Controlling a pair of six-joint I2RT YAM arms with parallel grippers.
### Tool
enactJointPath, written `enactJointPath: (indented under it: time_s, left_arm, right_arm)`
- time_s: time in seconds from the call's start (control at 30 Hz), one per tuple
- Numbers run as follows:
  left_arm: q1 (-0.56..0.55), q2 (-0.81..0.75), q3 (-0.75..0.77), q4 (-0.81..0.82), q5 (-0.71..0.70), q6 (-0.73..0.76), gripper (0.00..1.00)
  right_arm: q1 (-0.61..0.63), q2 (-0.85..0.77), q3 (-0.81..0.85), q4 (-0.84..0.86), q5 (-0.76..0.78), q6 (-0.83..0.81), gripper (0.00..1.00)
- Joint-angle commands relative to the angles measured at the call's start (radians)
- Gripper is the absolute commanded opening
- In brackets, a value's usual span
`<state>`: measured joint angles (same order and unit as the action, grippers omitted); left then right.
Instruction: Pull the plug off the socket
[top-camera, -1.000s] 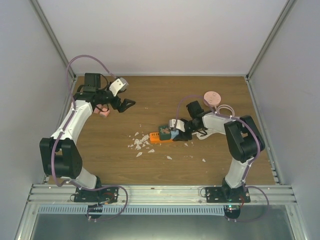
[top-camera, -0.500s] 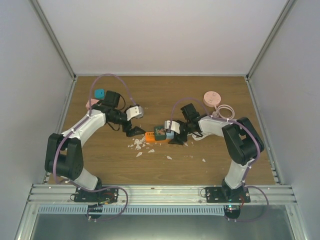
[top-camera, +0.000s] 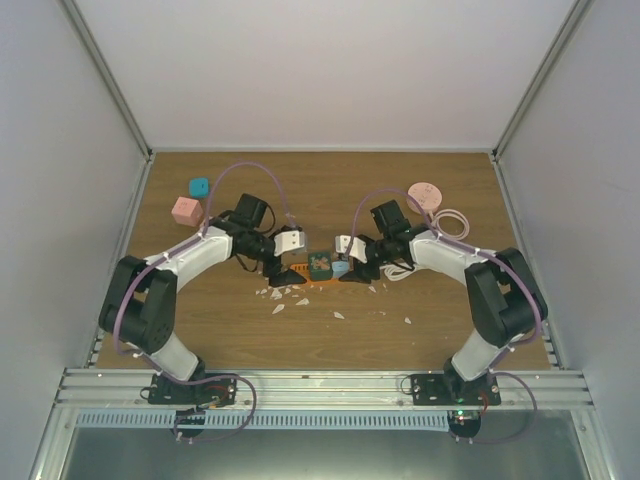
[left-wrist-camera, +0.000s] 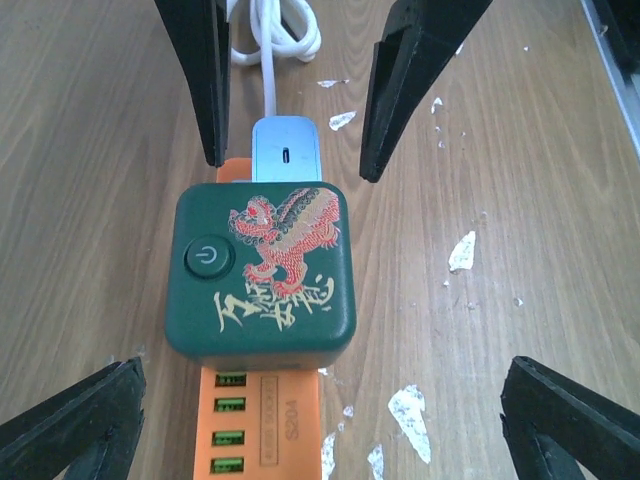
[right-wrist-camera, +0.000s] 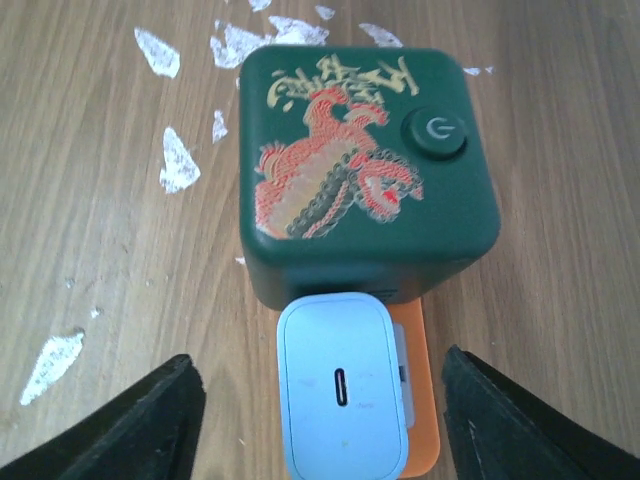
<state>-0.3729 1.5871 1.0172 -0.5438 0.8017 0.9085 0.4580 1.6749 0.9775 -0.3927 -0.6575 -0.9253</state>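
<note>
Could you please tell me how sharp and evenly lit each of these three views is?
Top external: soft, even light and no hard shadows, but the green socket cube is too small to show detail. Left wrist: the cube's print is crisp, with a faint sheen on the wood table; the left arm's own fingers are dark and soft-edged. Right wrist: the cube and the pale blue plug are sharp, with no glare.

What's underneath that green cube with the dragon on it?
An orange socket strip pokes out both sides, a pale blue plug on it beside the cube. How the cube joins the strip is covered.
</note>
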Motion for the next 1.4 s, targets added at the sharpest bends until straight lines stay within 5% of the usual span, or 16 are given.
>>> enactJointPath:
  time_s: [0.0,0.4,0.87,1.37]
  left_arm:
    - [-0.038,0.054,0.009,0.095,-0.027,-0.064,0.96]
    - [-0.088,0.121,0.039,0.154,-0.100,-0.086,0.92]
    - [-0.097,0.123,0.034,0.178,-0.098,-0.087,0.82]
    - [-0.124,0.137,0.028,0.219,-0.100,-0.073,0.80]
  right_arm:
    - [-0.002,-0.011,0.011,0.014,-0.039,0.024,0.61]
    - [0.026,0.020,-0.002,0.057,-0.007,0.039,0.43]
    - [0.071,0.063,-0.011,0.121,0.009,0.122,0.35]
    - [0.030,0.017,-0.022,0.042,0.024,0.091,0.45]
